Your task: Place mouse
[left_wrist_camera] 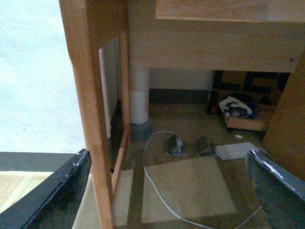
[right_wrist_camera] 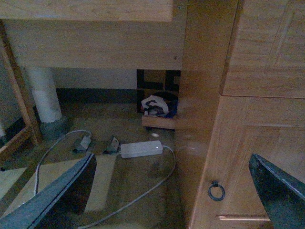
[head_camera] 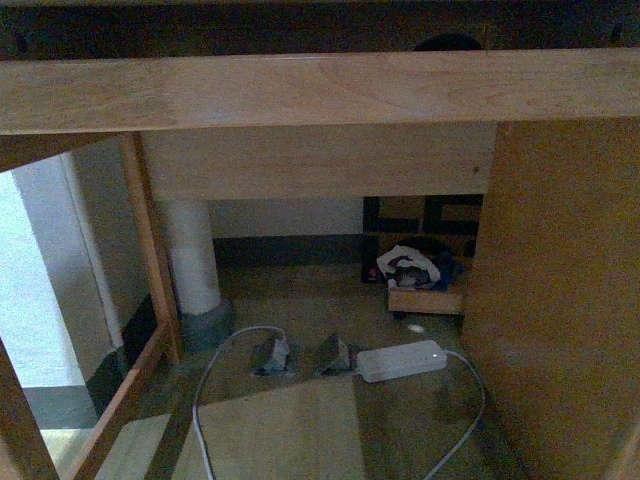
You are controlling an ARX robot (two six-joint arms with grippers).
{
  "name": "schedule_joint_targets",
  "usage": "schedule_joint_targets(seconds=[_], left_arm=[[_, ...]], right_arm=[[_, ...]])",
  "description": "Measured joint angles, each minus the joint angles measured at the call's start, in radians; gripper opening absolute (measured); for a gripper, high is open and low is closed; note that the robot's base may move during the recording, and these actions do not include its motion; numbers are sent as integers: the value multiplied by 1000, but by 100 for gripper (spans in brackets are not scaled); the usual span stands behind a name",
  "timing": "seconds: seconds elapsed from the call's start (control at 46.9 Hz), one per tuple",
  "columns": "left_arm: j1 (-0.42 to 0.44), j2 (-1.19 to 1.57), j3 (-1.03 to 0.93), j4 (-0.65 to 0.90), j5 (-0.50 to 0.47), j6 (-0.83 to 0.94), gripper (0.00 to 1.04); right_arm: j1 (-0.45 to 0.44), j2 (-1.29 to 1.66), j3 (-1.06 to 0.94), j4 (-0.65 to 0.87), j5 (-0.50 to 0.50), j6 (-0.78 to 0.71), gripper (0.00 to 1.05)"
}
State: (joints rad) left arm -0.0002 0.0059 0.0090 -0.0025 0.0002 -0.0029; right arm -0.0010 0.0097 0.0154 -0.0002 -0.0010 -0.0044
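Note:
No mouse shows clearly in any view. In the front view a small dark domed shape peeks over the wooden desk's drawer front, but it is too dark to identify. Neither gripper appears in the front view. My left gripper is open and empty, with its black fingers spread wide, and faces the floor under the desk beside a wooden leg. My right gripper is open and empty, with its fingers apart, and faces the desk's cabinet side.
Under the desk lie a white power adapter with a grey cable, two floor sockets, a white pillar and a box of clutter. A cabinet door with a ring handle is on the right.

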Motion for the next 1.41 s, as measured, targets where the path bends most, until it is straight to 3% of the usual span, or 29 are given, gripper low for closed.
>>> schedule_joint_targets(seconds=[1.408], left_arm=[[0,0,0,1,-1,2,98]], right_arm=[[0,0,0,1,0,0,98]])
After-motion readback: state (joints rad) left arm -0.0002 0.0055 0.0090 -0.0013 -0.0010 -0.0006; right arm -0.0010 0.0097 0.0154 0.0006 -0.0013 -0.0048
